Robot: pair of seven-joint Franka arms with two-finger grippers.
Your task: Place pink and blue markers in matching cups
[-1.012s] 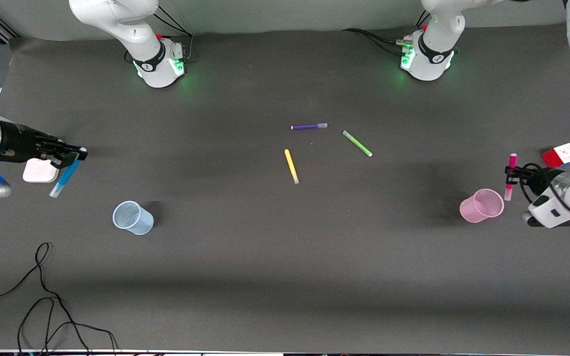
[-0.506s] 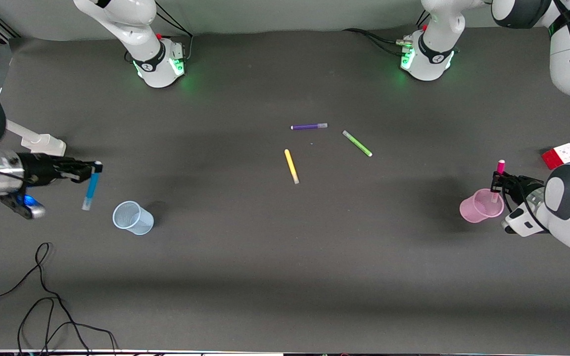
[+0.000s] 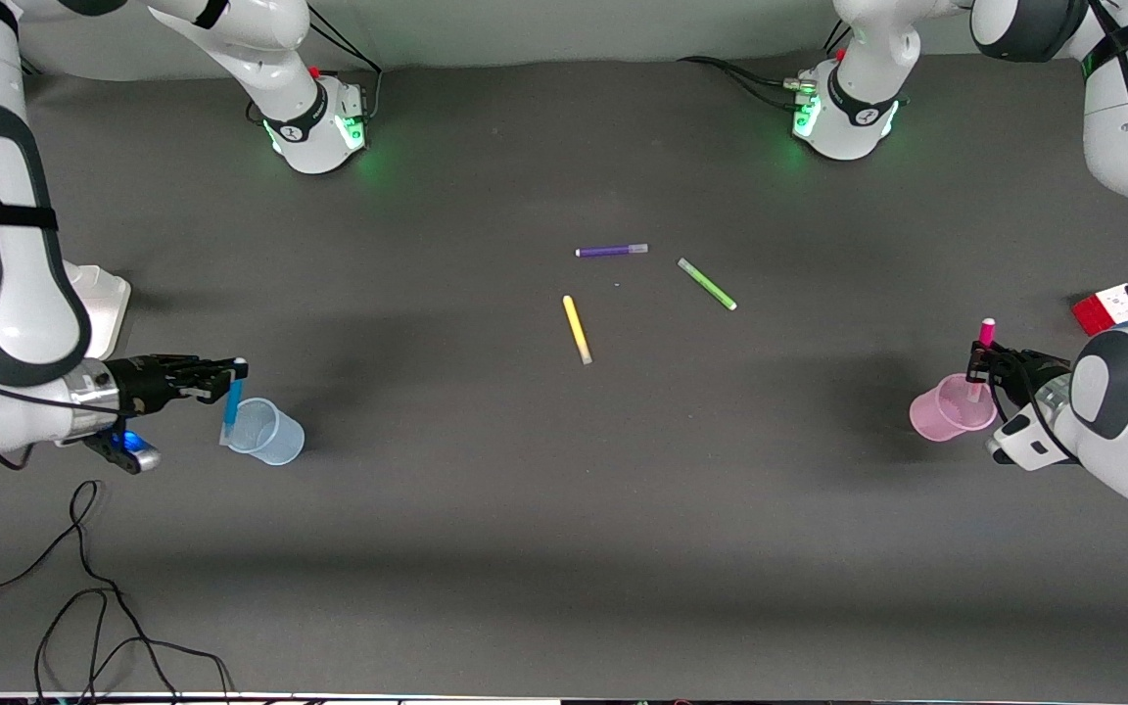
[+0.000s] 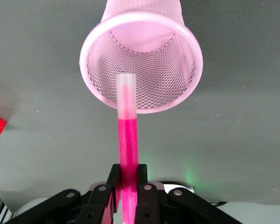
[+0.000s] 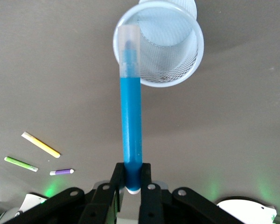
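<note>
My left gripper is shut on the pink marker and holds it upright over the light pink cup. In the left wrist view the pink marker, gripped by my left gripper, has its pale cap end at the mouth of the pink cup. My right gripper is shut on the blue marker, which hangs upright. Its cap end is at the rim of the pale blue cup. The right wrist view shows the blue marker, the right gripper and the blue cup.
A purple pen, a green pen and a yellow pen lie mid-table. A red and white box sits near the left arm's end. A white block lies by the right arm. A black cable loops at the front edge.
The right gripper has carried the blue marker to the blue cup's rim and turned it upright. The left gripper has brought the pink marker over the pink cup and lowered it.
</note>
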